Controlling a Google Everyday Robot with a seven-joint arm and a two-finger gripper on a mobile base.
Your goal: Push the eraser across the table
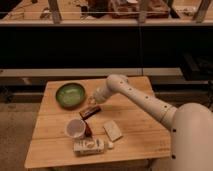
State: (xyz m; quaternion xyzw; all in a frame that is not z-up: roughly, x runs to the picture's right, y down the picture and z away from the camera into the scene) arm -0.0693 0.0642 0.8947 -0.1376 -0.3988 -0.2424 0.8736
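Observation:
The eraser (90,112), a small dark bar with a reddish-brown upper edge, lies tilted on the light wooden plank table (145,135), near its middle. My gripper (93,103) hangs at the end of the white arm, just above and behind the eraser's far end, not touching it. The arm reaches in from the lower right across the table's right half.
A green bowl (70,94) sits at the back left. A white cup (76,128) stands just in front of the eraser, left of centre. A pale flat white block (113,130) lies to its right. A white printed carton (89,146) lies near the front edge.

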